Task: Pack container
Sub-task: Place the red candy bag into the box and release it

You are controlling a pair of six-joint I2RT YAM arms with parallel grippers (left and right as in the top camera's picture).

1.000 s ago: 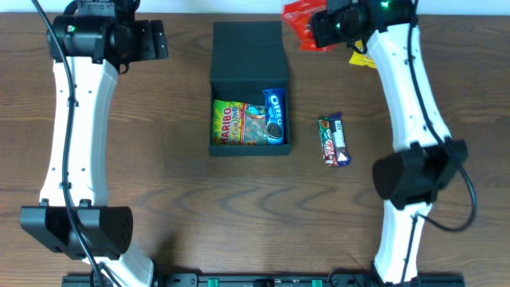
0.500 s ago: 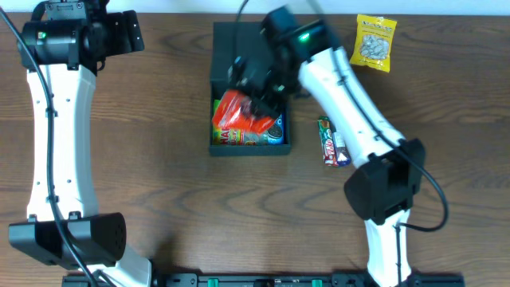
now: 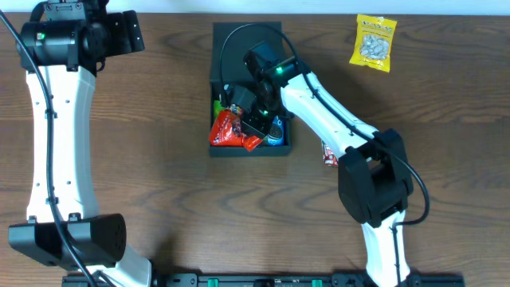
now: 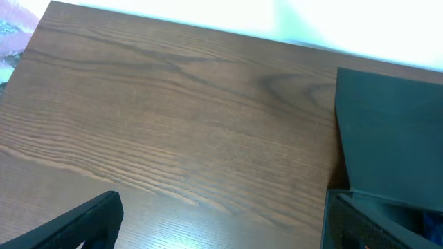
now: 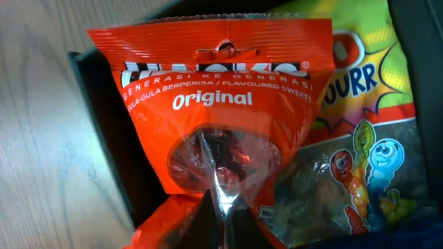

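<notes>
In the dark box (image 3: 247, 44) in the middle of the table, my right gripper (image 3: 253, 119), pinched shut on the red candy bag (image 3: 229, 129), has just dropped lower over the gummy bag (image 5: 360, 138), so I think it is nearly packed; my left gripper (image 3: 121, 33) waits wide open far away.

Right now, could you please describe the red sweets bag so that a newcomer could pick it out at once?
Find the dark box in the middle, toward the back. Over its open compartment, the right pincer grips an orange-red bag, partly covering a yellow gummy bag. It is the only red packet there, with "Original" printed in white above a clear window.
</notes>
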